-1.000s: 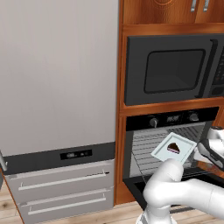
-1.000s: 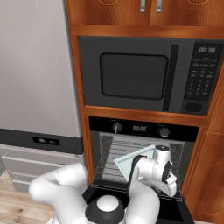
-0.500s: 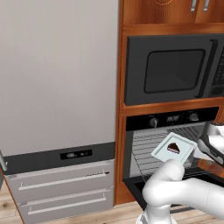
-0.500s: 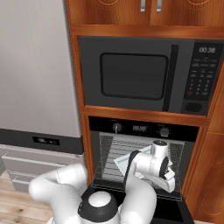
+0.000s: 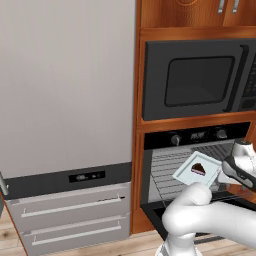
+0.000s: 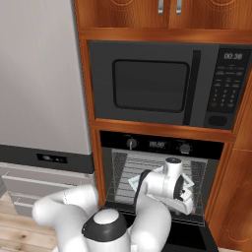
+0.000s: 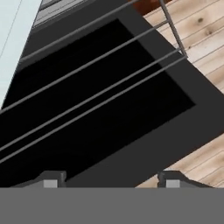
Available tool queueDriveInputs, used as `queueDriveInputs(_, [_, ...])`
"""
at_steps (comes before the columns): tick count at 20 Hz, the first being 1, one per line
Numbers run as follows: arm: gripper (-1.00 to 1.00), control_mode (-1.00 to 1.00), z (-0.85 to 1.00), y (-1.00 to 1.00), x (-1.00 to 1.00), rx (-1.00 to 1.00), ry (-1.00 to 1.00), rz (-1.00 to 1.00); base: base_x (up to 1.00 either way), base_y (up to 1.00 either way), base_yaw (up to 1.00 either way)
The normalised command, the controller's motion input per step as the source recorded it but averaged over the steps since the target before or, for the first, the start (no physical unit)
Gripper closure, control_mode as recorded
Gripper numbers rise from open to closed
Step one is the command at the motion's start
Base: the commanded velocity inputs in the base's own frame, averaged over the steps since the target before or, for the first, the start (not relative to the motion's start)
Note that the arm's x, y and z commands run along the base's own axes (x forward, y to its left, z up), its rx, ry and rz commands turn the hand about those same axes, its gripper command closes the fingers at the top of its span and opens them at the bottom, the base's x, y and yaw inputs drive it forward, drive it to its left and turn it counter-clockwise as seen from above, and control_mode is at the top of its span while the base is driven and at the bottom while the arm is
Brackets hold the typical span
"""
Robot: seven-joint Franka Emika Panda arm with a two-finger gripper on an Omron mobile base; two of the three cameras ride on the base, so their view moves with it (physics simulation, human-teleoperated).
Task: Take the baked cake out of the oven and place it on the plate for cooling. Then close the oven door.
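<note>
Arm folded low: white elbow bulges up front, forearm reaches forward and right. Wrist is rolled over with the hand angled downward. Claw (image 7: 108,180) is spread, both dark fingertips (image 7: 50,179) standing well apart with nothing between them. Hand body (image 6: 173,189) is tilted, claw end lower right.

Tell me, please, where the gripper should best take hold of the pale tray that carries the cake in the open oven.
Probably the thin rim on the right side of the tray, nearest the gripper. The tray is flat and sits tilted over the oven rack, and the cake fills its middle, so only an edge offers a pinch. The jaws stand open.
</note>
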Motion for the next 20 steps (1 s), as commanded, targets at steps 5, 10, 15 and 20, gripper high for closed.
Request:
queueDriveInputs(5, [-1.00,-1.00,0.00,0.00,-0.01,0.02,-0.11,0.14,0.00,0.00,0.00])
queueDriveInputs(10, [-1.00,-1.00,0.00,0.00,-0.03,0.02,-0.12,0.27,0.00,0.00,0.00])
queueDriveInputs(15, [-1.00,-1.00,0.01,0.01,0.00,0.01,-0.07,0.29,0.00,0.00,0.00])
queueDriveInputs(20, [-1.00,-1.00,0.11,0.03,0.00,0.00,-0.01,0.26,0.00,0.00,0.00])
